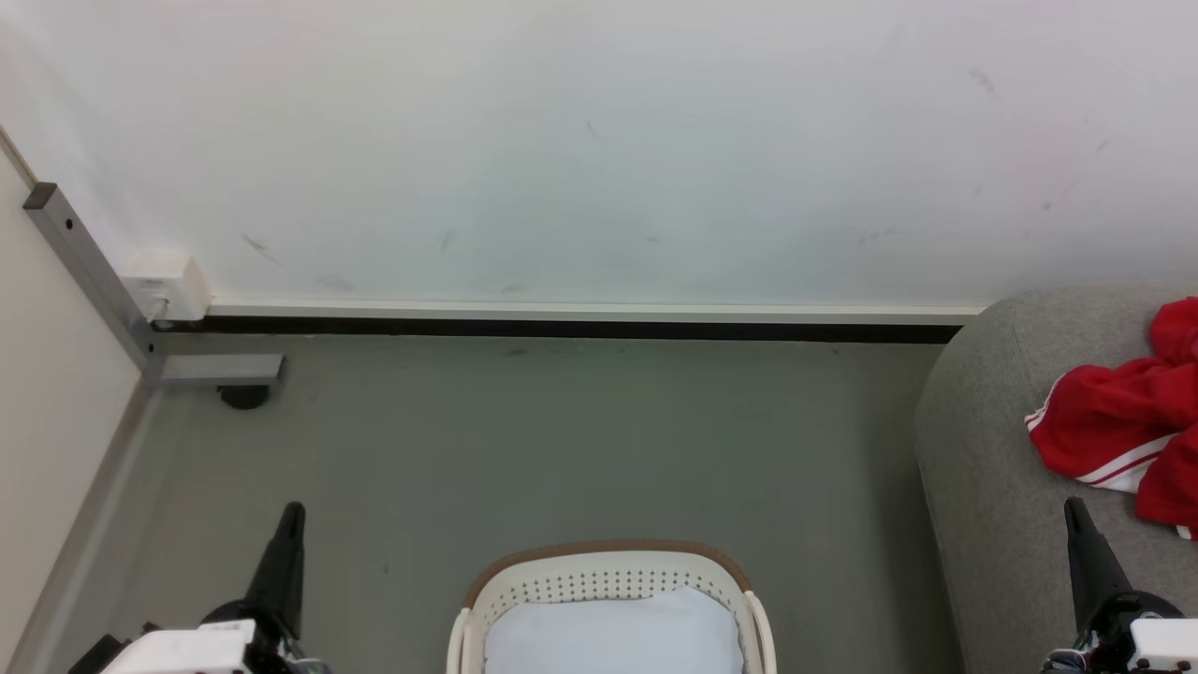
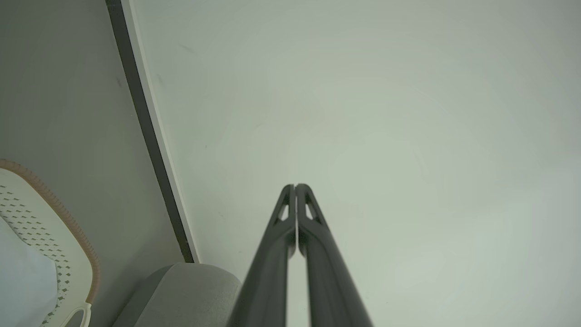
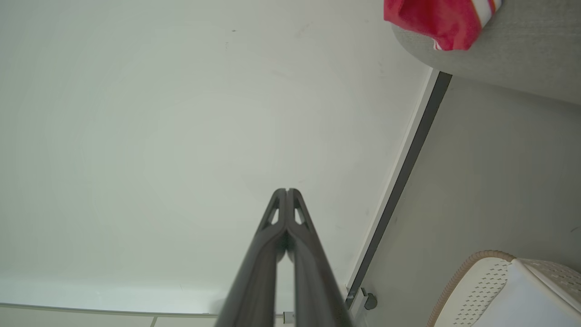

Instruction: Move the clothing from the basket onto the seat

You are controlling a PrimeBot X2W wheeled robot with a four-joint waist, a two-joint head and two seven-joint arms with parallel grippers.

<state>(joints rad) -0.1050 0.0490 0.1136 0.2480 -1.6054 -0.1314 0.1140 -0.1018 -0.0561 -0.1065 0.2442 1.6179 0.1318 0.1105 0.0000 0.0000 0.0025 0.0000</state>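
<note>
Clothing [image 1: 1114,421], bright red with white striped trim, lies bunched on the seat [image 1: 983,449] at the right edge of the head view, apart from both grippers. The left gripper [image 1: 293,513] stands at the lower left of that view with its two dark fingers pressed tip to tip and nothing between them; its wrist view shows the same clenched tips against the pale wall [image 1: 599,140]. The right gripper [image 1: 1074,505], at the lower right, is likewise clamped on nothing, its tip pointing up in front of the grey seat, with the red fabric just up and to the right of it. Between the two grippers, at the bottom centre, the basket [image 1: 608,548] sits on the grey floor [image 1: 562,449], its brown rim and perforated wall framing a pale lining [image 1: 608,637]. A dark skirting strip [image 1: 562,328] runs along the base of the wall, and a metal bracket [image 1: 84,271] stands at the left.
</note>
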